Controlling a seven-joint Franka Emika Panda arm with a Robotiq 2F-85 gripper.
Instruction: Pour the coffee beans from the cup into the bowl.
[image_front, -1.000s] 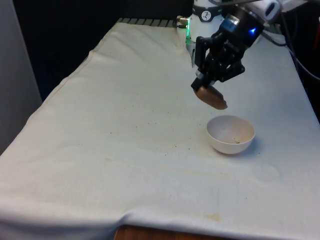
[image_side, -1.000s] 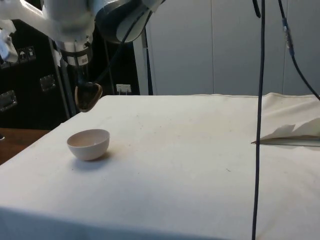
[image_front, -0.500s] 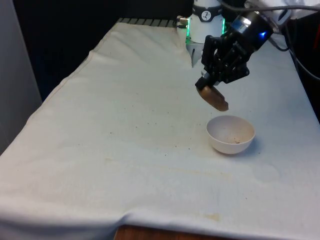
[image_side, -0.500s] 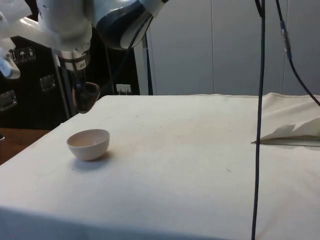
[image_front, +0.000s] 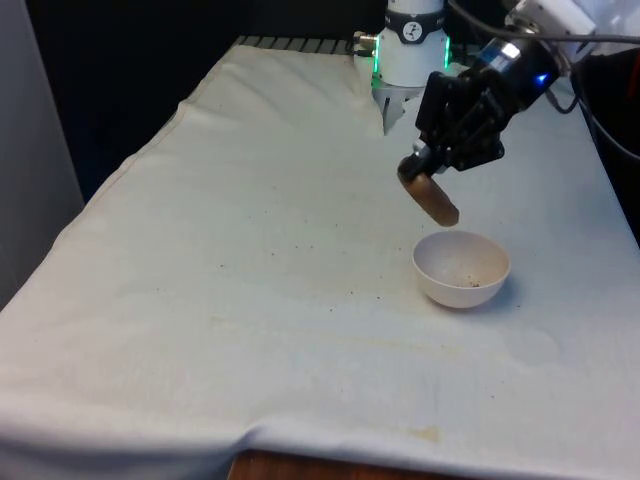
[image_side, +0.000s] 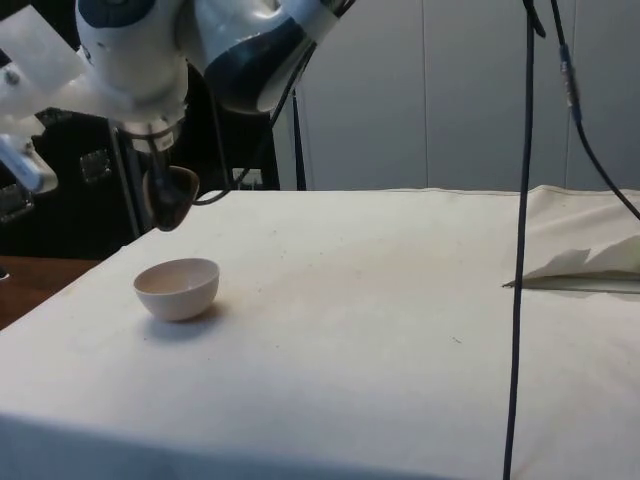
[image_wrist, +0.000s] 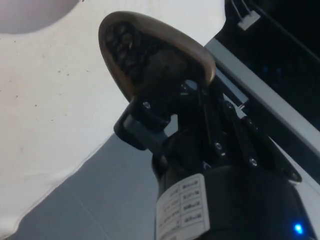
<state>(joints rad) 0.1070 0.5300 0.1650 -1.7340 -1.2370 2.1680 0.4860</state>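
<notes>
Gripper (image_front: 428, 178) clamped the tilted brown cup (image_front: 432, 199) above the bowl (image_front: 461, 268); beans sat inside, pouring barely begun.

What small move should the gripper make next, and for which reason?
Probably tip the cup a little further. The gripper holds it tilted above the near rim of the bowl, mouth facing sideways and still partly up, and in the wrist view the coffee beans sit inside the cup.
</notes>
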